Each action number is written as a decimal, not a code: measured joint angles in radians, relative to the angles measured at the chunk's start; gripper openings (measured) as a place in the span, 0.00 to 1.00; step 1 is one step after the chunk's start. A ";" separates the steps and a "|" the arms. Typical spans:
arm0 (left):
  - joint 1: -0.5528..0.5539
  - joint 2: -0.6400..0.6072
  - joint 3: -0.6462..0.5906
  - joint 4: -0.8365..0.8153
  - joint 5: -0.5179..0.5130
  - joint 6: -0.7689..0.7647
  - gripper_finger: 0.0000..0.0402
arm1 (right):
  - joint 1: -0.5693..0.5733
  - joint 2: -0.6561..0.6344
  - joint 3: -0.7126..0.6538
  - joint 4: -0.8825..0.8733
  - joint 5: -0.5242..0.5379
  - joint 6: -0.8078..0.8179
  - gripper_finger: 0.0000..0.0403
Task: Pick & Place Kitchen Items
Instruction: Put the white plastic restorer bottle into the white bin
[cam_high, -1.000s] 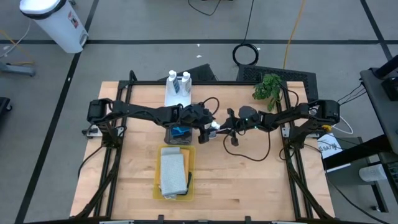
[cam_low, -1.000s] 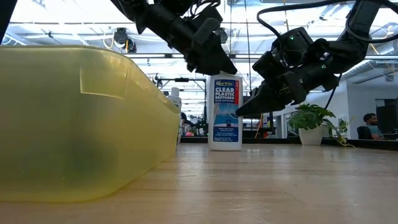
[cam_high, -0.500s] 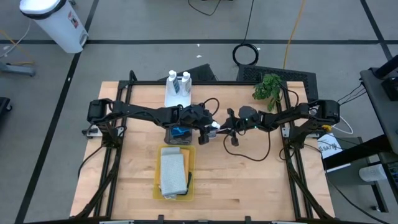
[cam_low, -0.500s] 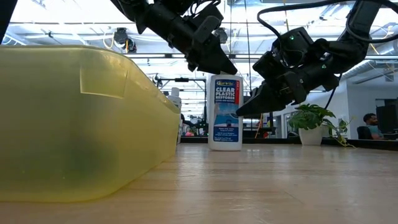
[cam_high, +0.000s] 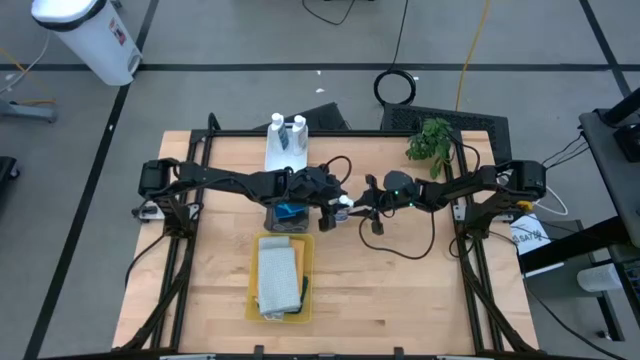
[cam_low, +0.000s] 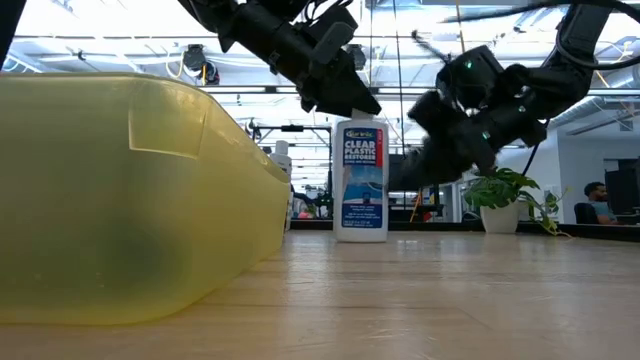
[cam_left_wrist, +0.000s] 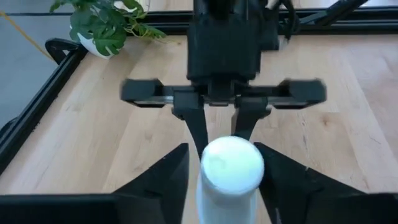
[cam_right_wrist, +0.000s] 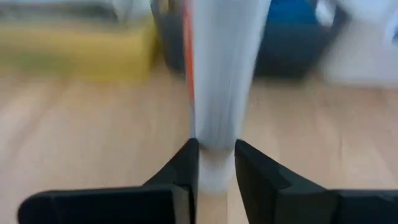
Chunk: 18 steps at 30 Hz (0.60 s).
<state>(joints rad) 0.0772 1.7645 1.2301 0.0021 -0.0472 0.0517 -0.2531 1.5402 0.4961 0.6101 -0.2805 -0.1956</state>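
A yellow tray (cam_high: 262, 300) lay in the lower centre of the high view, holding folded pale grey cloths (cam_high: 277, 275). Just above it, a dark grey tray (cam_high: 272, 216) held blue sponges (cam_high: 291, 212). Higher up, a white tray (cam_high: 276, 158) carried two white bottles (cam_high: 287, 127).

A third white bottle (cam_low: 361, 180) stood upright on the tabletop (cam_high: 400, 290) near the frame's centre, apart from the trays.

The left tool (cam_left_wrist: 217, 180) sat over this bottle's cap, its fingers (cam_left_wrist: 163, 177) spread either side without clearly touching. The right tool (cam_right_wrist: 216, 165) faced it from the other side, its fingers (cam_right_wrist: 186, 163) close beside the bottle's lower body; whether they were pinching it, I cannot tell.

A leafy plant (cam_high: 430, 137) stood at the upper right of the tabletop.
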 joint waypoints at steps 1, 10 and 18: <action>0.000 0.000 0.000 0.009 -0.003 0.000 0.46 | 0.000 0.001 0.000 -0.006 0.007 0.000 0.18; 0.000 0.002 0.000 0.024 -0.007 -0.026 0.53 | 0.000 0.003 -0.004 -0.057 0.075 0.000 0.18; 0.002 0.002 0.000 -0.013 -0.007 -0.026 0.53 | 0.000 0.001 -0.001 -0.042 0.072 0.000 0.19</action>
<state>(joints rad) 0.0788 1.7660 1.2304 -0.0109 -0.0540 0.0255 -0.2531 1.5409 0.4950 0.5682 -0.2089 -0.1955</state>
